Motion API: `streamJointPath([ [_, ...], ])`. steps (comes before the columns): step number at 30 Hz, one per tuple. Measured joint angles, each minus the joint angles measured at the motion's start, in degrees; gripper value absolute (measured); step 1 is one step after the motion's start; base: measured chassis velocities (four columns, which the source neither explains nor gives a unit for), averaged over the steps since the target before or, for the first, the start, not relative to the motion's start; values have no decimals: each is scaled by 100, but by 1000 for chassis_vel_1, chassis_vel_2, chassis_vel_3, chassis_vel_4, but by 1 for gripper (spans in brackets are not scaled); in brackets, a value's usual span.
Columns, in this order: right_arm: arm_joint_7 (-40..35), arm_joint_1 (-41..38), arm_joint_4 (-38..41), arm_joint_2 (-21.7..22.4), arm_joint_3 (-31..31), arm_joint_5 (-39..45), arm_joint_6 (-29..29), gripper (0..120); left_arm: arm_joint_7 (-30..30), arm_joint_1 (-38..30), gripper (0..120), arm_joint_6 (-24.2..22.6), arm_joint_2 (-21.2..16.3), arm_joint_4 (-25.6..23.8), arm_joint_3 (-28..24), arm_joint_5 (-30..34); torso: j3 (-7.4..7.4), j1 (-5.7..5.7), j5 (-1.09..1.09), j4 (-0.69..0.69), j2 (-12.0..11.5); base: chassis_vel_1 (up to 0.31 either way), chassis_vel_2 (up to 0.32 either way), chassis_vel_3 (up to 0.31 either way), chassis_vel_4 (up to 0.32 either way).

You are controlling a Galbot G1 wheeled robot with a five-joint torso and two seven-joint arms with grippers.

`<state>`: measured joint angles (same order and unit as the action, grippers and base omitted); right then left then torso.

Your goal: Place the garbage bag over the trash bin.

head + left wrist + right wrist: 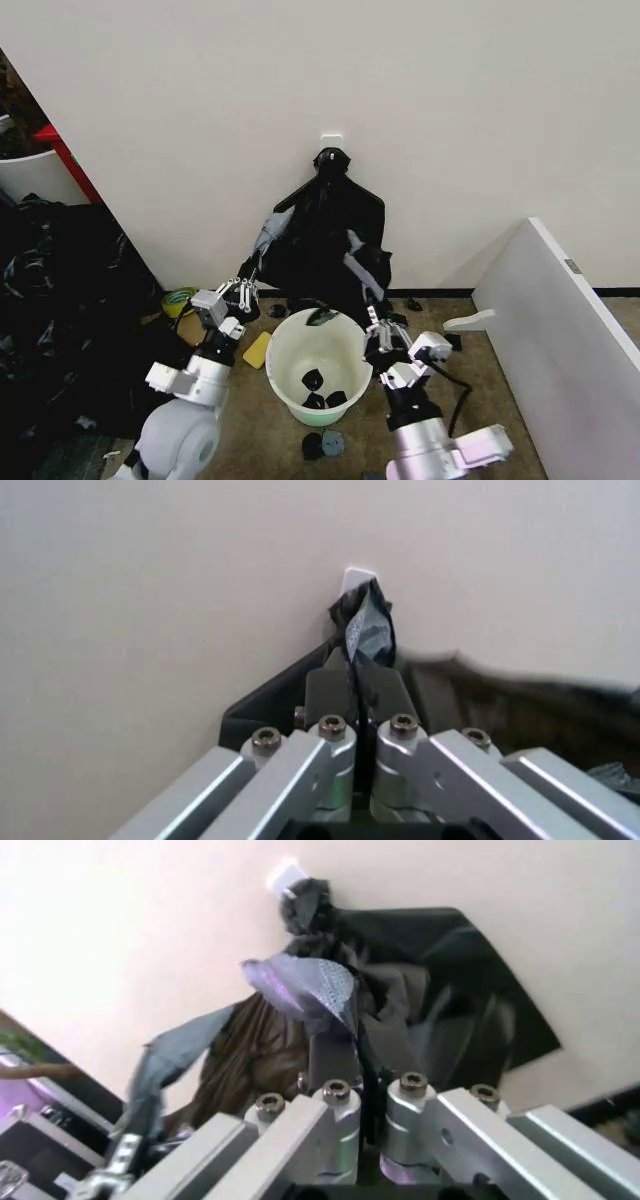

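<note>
Head view: the left hand (240, 291) and right hand (374, 322) flank the trash bin (283, 372) on the floor, each pinching a stretched edge of the garbage bag (330, 235) hanging from a wall hook (331, 139). Left wrist view: fingers (328, 691) closed on black film. Right wrist view: fingers (333, 1059) clamp film too. No readable writing.

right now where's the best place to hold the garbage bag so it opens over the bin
By its open bottom hem, one side per gripper, coming from below and in front. The garbage bag hangs from a wall hook by its bunched top, so the loose lower edge is the free part. The left gripper and right gripper are each shut on a stretched strip of that edge, above the trash bin.
</note>
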<state>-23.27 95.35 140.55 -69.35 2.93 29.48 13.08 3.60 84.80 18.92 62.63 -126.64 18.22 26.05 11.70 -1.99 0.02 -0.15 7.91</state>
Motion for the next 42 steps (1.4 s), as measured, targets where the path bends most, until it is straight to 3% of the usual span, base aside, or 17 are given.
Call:
streamJointPath([
  [9,119,-384,-48,23,-109,-81,29,0,-52,275,0,-9,57,-496,-14,-1,1,-1,3,0,0,0,0,0,0],
  [14,332,-555,-148,106,-221,-384,33,0,-71,330,0,-56,18,-494,-61,-4,1,-1,1,0,0,0,0,0,0],
  [21,203,-702,-500,2,-224,-485,-52,0,-113,332,0,-34,112,-79,-228,-206,1,-1,1,0,-1,0,0,0,0],
  [32,-835,-614,-732,-10,18,-441,-1199,0,61,420,0,-271,176,621,-330,-661,1,-1,0,0,-1,0,0,0,0],
  [38,-1050,-581,-779,-44,141,-321,-1542,0,120,420,0,-334,146,853,-383,-1007,1,-1,0,-1,-1,0,0,0,0],
  [42,-1019,-613,-893,-51,137,-290,-1477,0,122,404,0,-238,155,950,-388,-1157,1,-1,0,-1,-1,0,0,0,0],
])
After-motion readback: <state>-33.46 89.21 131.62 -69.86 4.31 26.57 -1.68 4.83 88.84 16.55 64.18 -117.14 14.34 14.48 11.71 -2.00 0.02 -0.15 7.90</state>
